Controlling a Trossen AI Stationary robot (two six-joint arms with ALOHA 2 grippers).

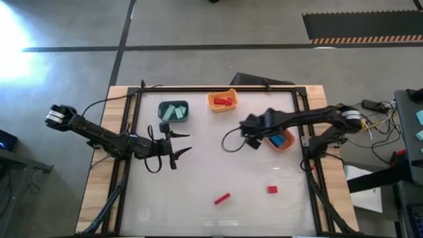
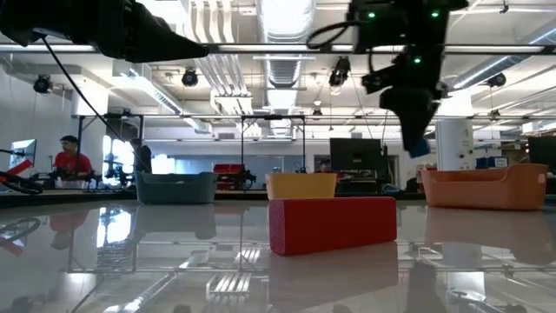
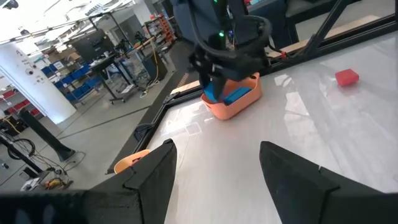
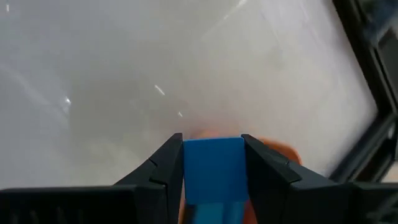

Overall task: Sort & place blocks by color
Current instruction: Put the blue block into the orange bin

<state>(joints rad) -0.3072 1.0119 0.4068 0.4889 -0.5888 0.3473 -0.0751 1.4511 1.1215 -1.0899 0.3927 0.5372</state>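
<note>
Here the right gripper (image 4: 212, 163) pinches a blue block (image 4: 213, 167) right of frame centre, beside the orange bin (image 1: 285, 143). Left gripper (image 1: 178, 143) hangs spread, centre-left. Two red blocks (image 1: 222, 198) lie lower centre.

Open tabletop (image 1: 218, 165) lies wide before my spread left gripper (image 1: 177, 147); only a red bar (image 1: 222, 198) and red cube (image 1: 272, 190) dot the near side. Two bins crowd the far edge and one the right edge, my right arm (image 1: 297, 119) above the orange bin (image 1: 283, 141).
</note>
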